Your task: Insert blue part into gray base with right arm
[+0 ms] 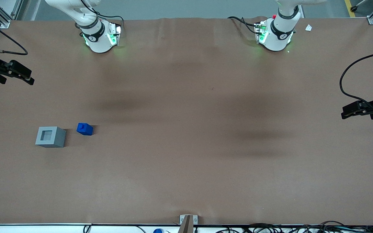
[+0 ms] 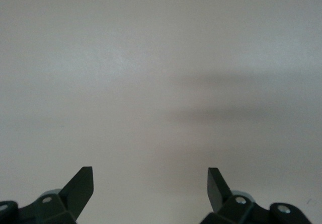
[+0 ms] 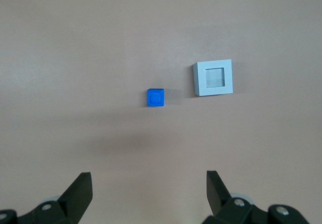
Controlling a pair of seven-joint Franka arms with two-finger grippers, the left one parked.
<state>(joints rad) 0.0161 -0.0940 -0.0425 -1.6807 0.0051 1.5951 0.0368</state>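
The blue part [image 1: 84,128] sits on the brown table beside the gray base [image 1: 50,137], a short gap between them, on the side toward the parked arm. The base's square hole faces up and holds nothing. My right arm's gripper [image 1: 28,79] hangs above the working arm's end of the table, farther from the front camera than both blocks. In the right wrist view the gripper [image 3: 149,176] is open and holds nothing, with the blue part [image 3: 156,97] and gray base [image 3: 214,78] well below it on the table.
The two arm bases [image 1: 100,38] [image 1: 275,35] stand at the table edge farthest from the front camera. A small white scrap [image 1: 308,27] lies near the parked arm's base. A metal bracket [image 1: 188,220] and cables run along the nearest edge.
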